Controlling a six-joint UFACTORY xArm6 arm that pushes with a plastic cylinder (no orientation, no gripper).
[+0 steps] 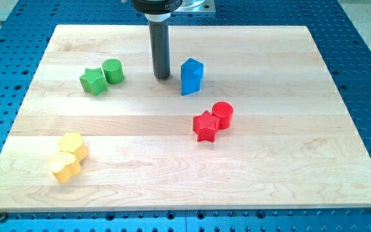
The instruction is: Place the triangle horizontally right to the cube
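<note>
Camera view: my tip (162,77) just left of blue block (191,76).

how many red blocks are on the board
2. A red star-shaped block lies right of the board's centre, and a red cylinder touches it on its upper right. Both sit below the blue blocks. None look hidden.

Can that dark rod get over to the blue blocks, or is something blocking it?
Probably yes. My tip sits just to the view's left of the blue blocks, with only bare board between them.
</note>
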